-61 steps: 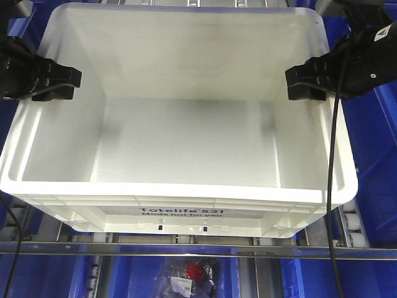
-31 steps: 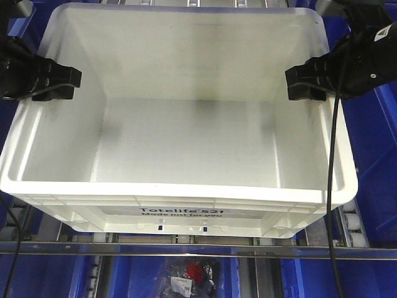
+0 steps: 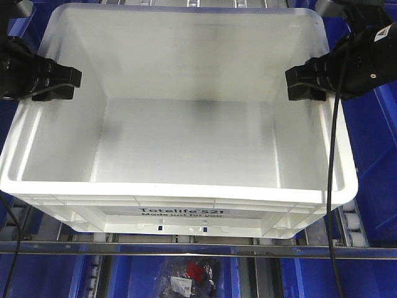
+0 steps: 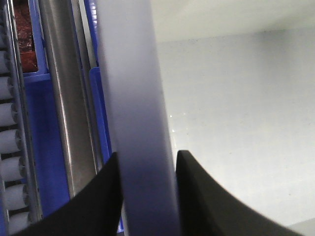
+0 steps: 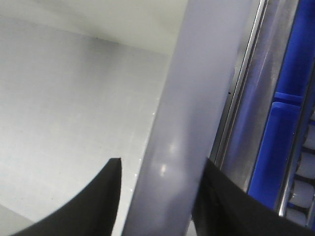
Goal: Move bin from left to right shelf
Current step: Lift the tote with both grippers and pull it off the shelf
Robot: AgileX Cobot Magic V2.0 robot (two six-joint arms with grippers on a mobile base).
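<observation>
A large white rectangular bin [image 3: 180,189] with a ribbed rim was seen, open-topped and empty, its inner walls faintly smudged with grey. On its front face, black print [image 3: 181,212] could be read: "Totelife 521" above "Made just for you". The bin was positioned over the grey roller shelf [image 3: 347,223], just behind the shiny silver front bar [image 3: 74,248], and was flanked by blue bins [image 3: 372,155]. Its left wall was clamped by the left gripper [image 3: 57,84] and its right wall by the right gripper [image 3: 305,82], each narrowed to the wall's thickness.
</observation>
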